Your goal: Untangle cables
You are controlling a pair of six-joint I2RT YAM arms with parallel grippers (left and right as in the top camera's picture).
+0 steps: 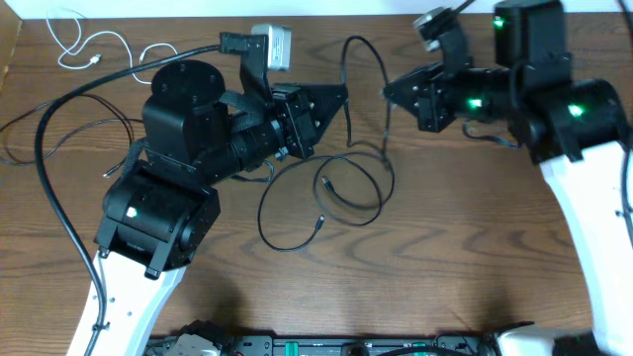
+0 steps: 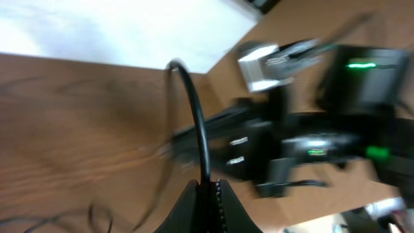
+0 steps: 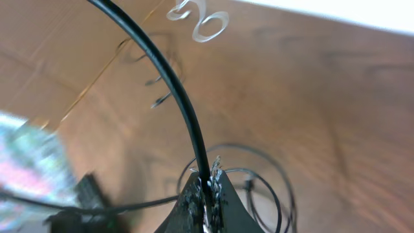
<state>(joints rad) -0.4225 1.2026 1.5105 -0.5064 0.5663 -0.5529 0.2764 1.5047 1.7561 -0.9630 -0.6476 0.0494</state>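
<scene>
Cables are spread over the wooden table. One black cable rises in a narrow arch at the upper middle of the overhead frame, between the two arms. The left gripper points right and meets the arch's left leg. The right gripper points left and meets its right leg, near the other gripper but apart from it.

In the left wrist view the left gripper is clenched on the black cable, which runs straight up out of the fingertips and curves left. In the right wrist view the right gripper is likewise clamped on the black cable, which arcs to the upper left.

Below the grippers, slack black loops lie at centre frame with small plug ends inside them. Which cable each loop belongs to cannot be told. The white cable lies coiled at the upper left, and a second black cable trails toward the left edge.
</scene>
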